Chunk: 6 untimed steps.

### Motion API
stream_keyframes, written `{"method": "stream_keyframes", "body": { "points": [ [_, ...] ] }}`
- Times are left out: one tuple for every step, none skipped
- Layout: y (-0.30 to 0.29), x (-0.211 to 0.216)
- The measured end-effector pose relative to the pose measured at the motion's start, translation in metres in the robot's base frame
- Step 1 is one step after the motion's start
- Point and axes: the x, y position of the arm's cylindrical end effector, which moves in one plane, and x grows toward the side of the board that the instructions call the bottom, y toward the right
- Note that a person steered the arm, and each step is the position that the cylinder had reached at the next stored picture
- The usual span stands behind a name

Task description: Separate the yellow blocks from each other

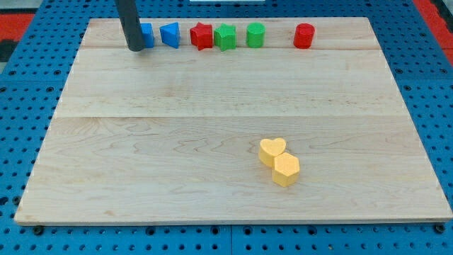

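Wooden tabletop [177,156], pale grain, lying on a blue pegboard surface [21,106]; red pegboard [439,14] shows in the view's top corners.

Dark rod comes down from the view's top edge at the left; my tip [135,49] rests on the tabletop near its top-left corner, just in front of a blue block [146,35] that the rod partly hides, so its shape cannot be made out; touching or just apart, cannot tell.

No claw on this arm, only the rod; nothing is gripped.

Row along the view's top edge, left to right: the hidden blue block; a second blue block [170,34], angular, just beside it; a red star-like block [202,35]; a green star-like block [226,37] touching the red one's right side; a green cylinder-like block [255,34], a little apart; a red cylinder-like block [304,35], set off further to the right.

Task's blocks: yellow heart block [272,150] and yellow hexagon block [286,169]; both in the lower right part of the tabletop, pressed together, the hexagon at the heart's lower right; not yet separated.

My tip is well apart from both yellow blocks, diagonally across the tabletop from them.
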Motion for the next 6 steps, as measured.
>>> {"method": "stream_keyframes", "body": {
  "points": [
    [-0.009,0.000],
    [-0.017,0.000],
    [-0.008,0.005],
    [0.060,0.041],
    [0.175,0.107],
    [0.275,0.177]
  ]
}}
